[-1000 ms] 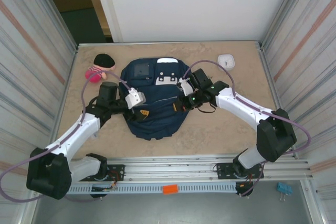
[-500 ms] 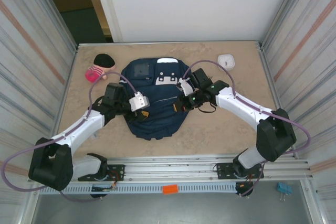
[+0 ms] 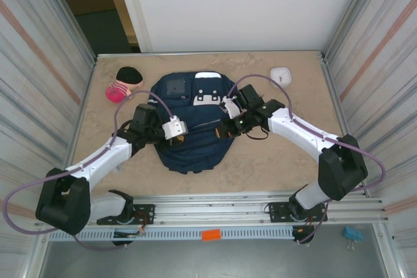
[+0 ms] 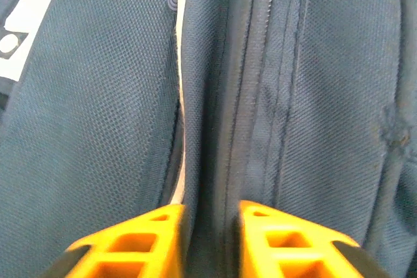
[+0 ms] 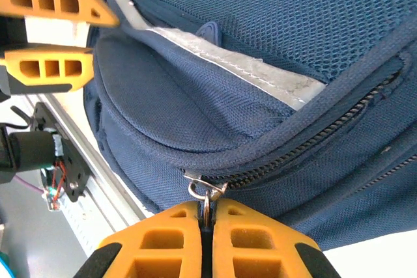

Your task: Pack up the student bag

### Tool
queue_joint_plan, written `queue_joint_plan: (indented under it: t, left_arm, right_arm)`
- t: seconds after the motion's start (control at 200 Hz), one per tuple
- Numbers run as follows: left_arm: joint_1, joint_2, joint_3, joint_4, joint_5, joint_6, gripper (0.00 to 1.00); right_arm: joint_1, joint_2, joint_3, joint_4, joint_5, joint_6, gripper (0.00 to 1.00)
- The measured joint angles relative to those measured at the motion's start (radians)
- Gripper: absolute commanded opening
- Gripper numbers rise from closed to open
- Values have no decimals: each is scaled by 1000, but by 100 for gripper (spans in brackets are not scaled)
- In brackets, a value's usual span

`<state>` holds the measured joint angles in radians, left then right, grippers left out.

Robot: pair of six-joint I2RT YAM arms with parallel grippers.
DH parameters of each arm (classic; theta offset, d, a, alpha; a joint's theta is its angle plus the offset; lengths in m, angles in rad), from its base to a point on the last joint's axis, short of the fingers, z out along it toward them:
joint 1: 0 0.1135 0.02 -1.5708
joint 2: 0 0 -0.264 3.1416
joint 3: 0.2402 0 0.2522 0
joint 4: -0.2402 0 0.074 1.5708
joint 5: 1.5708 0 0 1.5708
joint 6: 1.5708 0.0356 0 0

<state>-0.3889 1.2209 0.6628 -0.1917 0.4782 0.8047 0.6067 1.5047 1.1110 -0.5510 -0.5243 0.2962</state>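
The student bag (image 3: 195,144), navy blue with white patches, lies flat in the middle of the table. My left gripper (image 3: 184,128) rests on its left half. In the left wrist view its orange fingers (image 4: 156,239) pinch a raised fold of bag fabric (image 4: 215,161) beside a zipper seam and a white stripe. My right gripper (image 3: 221,131) is at the bag's right side, shut on the metal zipper pull (image 5: 207,196), which sticks out from between its fingertips (image 5: 207,216). The zipper (image 5: 313,131) behind the pull is partly open. The left gripper (image 5: 78,34) appears at the bag's far edge in the right wrist view.
A small doll (image 3: 122,84) with black hair and pink clothes lies at the back left of the table. A small white container (image 3: 281,75) sits at the back right. Metal frame walls close in both sides, and a rail runs along the near edge.
My left gripper moved down onto the bag and its jaws closed from wide open onto a fold of fabric. The right arm stayed where it was.
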Motion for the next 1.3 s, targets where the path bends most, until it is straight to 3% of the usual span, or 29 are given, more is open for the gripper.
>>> queue_joint_plan:
  t: [0.055, 0.266, 0.526, 0.917, 1.303]
  left_arm:
    - [-11, -10, 0, -16, -2, 1, 0]
    - [-82, -119, 0, -69, -66, -93, 0]
    - [-190, -211, 5, -134, -171, -321, 0]
    - [-209, -73, 141, -176, -252, -586, 0]
    - [-229, 31, 207, -151, -250, -654, 0]
  right_arm:
    - [-2, 0, 0, 0, 0, -2, 0]
    - [-22, 9, 45, -40, 0, -40, 0]
    - [-42, 70, 132, -113, -15, -104, 0]
    - [-7, 67, 151, -120, 33, -123, 0]
    - [102, 64, 137, -26, 64, -14, 0]
